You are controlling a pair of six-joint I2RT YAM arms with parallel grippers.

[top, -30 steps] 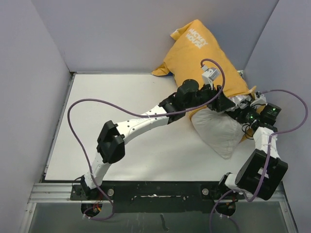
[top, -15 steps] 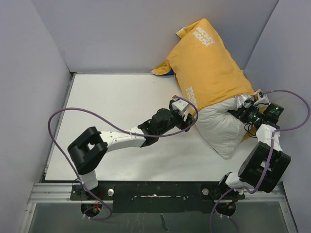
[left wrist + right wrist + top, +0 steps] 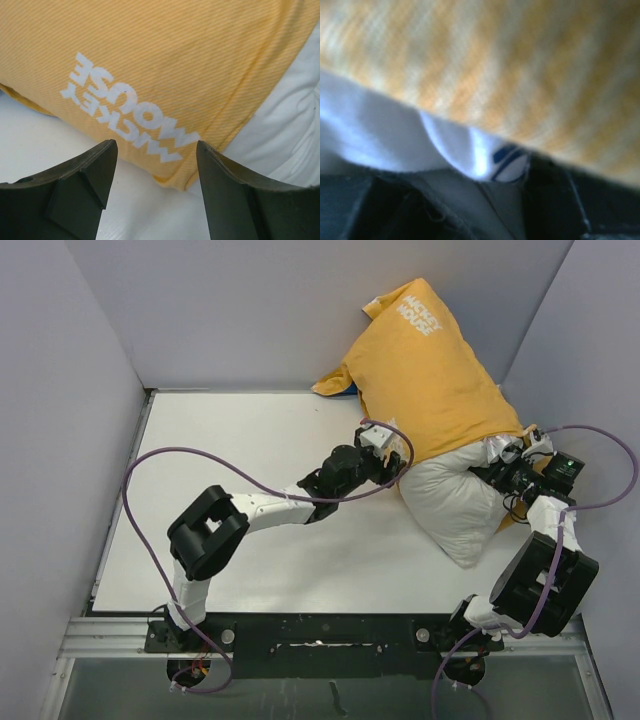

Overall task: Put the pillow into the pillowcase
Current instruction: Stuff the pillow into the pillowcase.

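Over in the far right corner, the pillowcase (image 3: 430, 370) lies mustard side up, propped against the back wall (image 3: 250, 310) and the side wall (image 3: 585, 350). The pillow (image 3: 455, 505) is largely inside, its white near end bulging out onto the table (image 3: 250, 450). The left gripper (image 3: 156, 165) hovers just off the hem with its jaws spread and nothing between them, aimed at the edge below the white "Mickey Mouse" lettering (image 3: 125, 112). I'd say it is lined up to take that hem and draw it down over the exposed end. The right gripper (image 3: 500, 462) is pressed into the other side of the opening, where cloth meets pillow, likely to anchor that edge. Its own view is a blur of yellow and white cloth, so I cannot tell whether it is pinching anything. Both walls crowd the bundle, leaving little room to push the pillow deeper, and the left arm's purple cable (image 3: 150, 470) loops wide over the table.
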